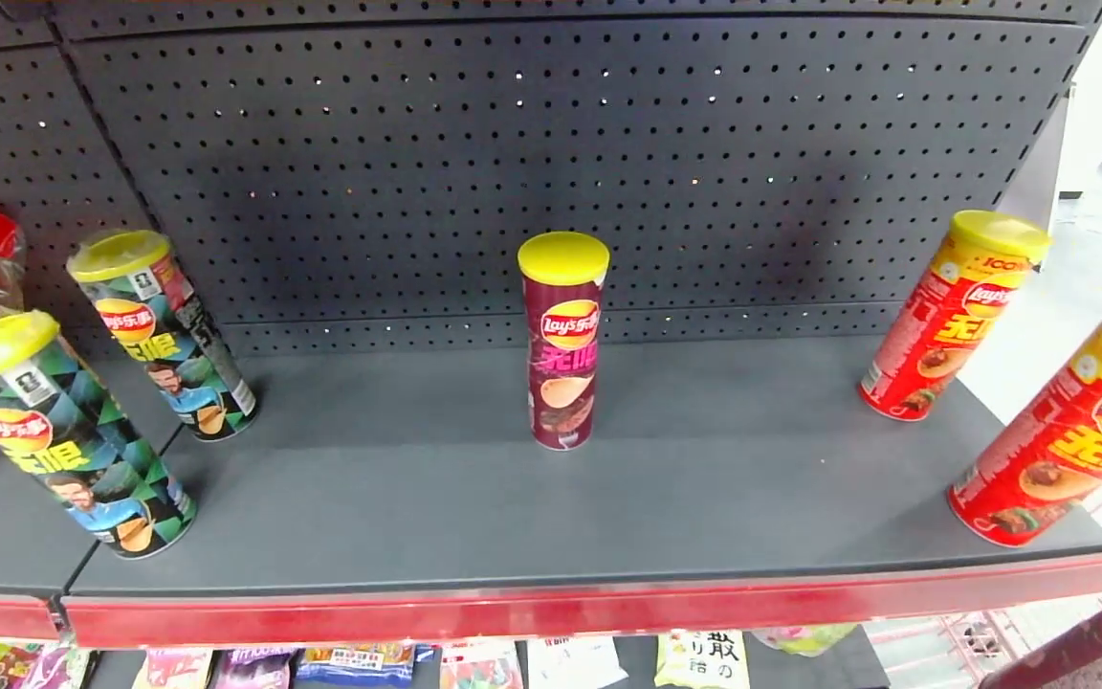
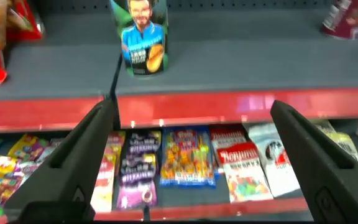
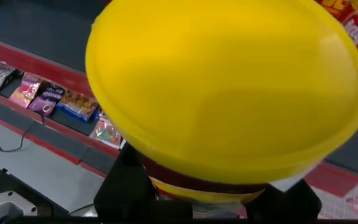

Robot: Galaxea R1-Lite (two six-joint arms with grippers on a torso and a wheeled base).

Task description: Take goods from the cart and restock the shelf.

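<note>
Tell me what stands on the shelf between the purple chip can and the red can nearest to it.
Nothing: in the head view, only bare grey shelf board lies between the purple chip can and that red can.

The shelf point(image 1: 704, 498) holds two green cans point(image 1: 164, 335) point(image 1: 68, 435), one purple can point(image 1: 562, 344), two red cans point(image 1: 953, 316) point(image 1: 1058, 440).
</note>
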